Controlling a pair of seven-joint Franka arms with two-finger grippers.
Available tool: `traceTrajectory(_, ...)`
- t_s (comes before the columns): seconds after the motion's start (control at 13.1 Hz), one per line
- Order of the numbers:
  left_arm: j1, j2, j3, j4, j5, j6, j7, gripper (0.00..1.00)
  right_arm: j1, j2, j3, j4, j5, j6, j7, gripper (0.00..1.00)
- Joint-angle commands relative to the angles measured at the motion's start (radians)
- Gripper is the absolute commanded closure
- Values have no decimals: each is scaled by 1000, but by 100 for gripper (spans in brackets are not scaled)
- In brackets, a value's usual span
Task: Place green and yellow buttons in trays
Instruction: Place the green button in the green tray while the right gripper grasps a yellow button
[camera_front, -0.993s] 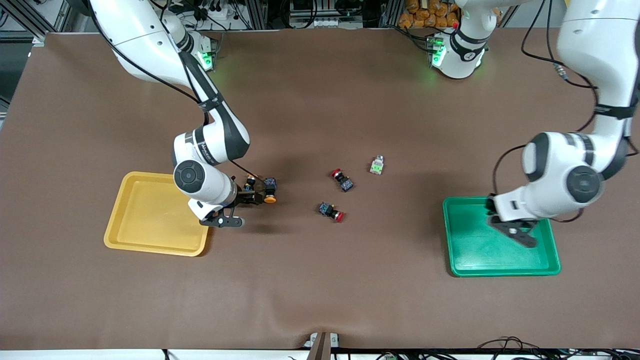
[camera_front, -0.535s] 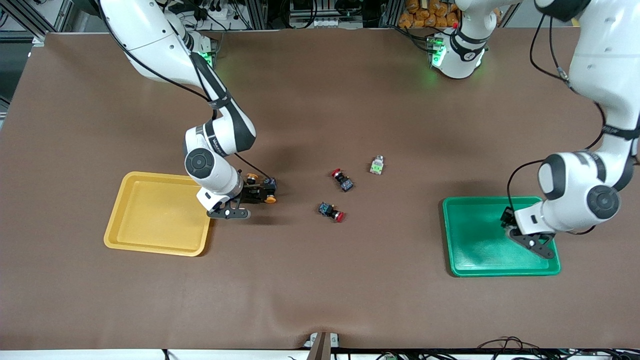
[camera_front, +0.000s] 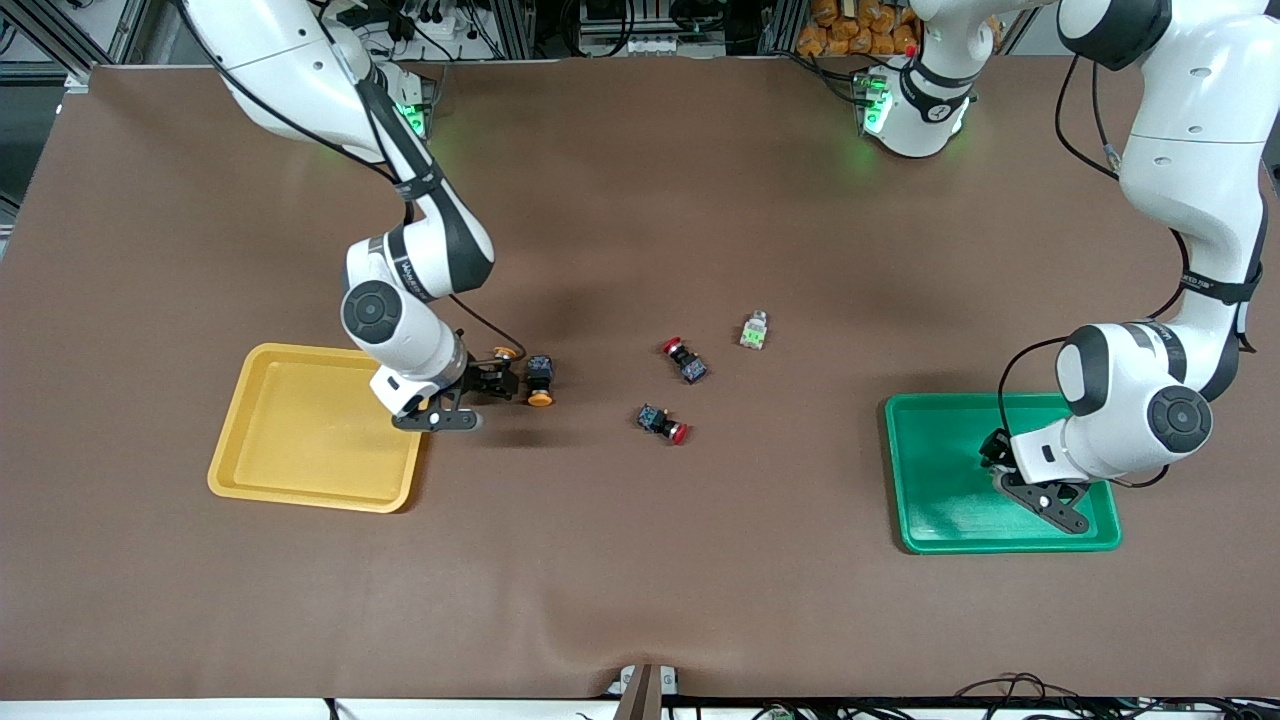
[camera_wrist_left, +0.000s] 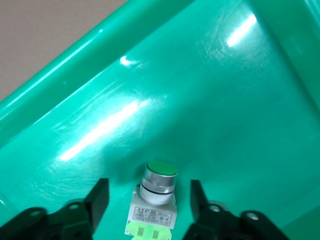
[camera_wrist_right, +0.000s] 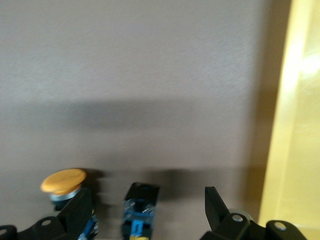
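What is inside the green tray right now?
One green button lies in the green tray, between the left gripper's open jaws. In the front view the arm covers it.

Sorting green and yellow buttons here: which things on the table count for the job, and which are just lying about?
For the job:
- green tray, green button in it
- second green button on the table
- yellow tray
- two yellow-capped buttons beside it

Lying about:
- two red-capped buttons, mid-table
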Motion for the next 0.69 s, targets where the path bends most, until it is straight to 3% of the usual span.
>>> traceTrajectory(0.0, -16, -51, -12, -5, -18, -75, -34, 0, -8, -23, 8, -87, 8, 95, -25, 0)
traceTrajectory(0.31, -20, -116, -123, -38, -16, -247, -233, 0, 1, -9, 10, -93, 8, 112, -17, 0)
traceTrajectory(0.61, -20, -171, -251, -156, -16, -250, -532, 0, 20, 0, 10, -95, 10, 126, -6, 0)
